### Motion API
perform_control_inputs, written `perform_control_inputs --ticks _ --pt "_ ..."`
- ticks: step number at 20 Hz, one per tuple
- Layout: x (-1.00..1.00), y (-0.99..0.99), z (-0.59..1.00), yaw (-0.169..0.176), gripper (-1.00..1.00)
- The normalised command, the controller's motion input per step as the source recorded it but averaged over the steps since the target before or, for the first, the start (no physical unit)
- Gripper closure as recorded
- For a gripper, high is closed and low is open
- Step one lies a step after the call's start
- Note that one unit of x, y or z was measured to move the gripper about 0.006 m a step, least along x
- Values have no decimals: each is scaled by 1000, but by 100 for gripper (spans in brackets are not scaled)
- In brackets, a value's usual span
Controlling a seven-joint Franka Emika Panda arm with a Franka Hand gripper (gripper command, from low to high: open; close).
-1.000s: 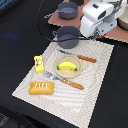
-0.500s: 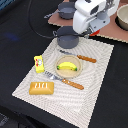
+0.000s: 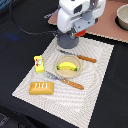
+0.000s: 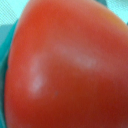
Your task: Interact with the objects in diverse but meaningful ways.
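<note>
A red tomato (image 4: 65, 65) fills the wrist view, very close, with a strip of teal pot wall (image 4: 6, 45) beside it. In the exterior view my gripper (image 3: 71, 35) is over the grey-blue pot (image 3: 64, 42) at the mat's far edge; the white hand hides its fingers. On a small plate (image 3: 68, 73) at the mat's middle lies the yellow banana (image 3: 69, 66). The yellow packet (image 3: 39, 63) stands toward the exterior view's left, and the bread loaf (image 3: 41, 88) lies near the front. A beige bowl (image 3: 122, 16) sits at the far right.
The striped cloth mat (image 3: 95, 85) covers the dark table. A wooden-handled knife (image 3: 83, 58) lies behind the plate and a fork (image 3: 65, 81) in front of it. A brown board (image 3: 107, 30) lies at the back under the beige bowl.
The arm has moved toward the exterior view's left and come over the nearer pot, which it now partly hides. The things on the mat have not moved.
</note>
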Motion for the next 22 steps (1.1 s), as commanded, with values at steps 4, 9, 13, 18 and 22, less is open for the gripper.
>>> perform_control_inputs --ticks 4,9,13,18,22 --pt "-975 -419 -459 -65 100" --pt "-950 -455 -519 -71 100" --pt "-957 -456 -501 -68 100" --pt "-998 -315 -372 -29 100" --pt "-987 -15 -134 -12 100"
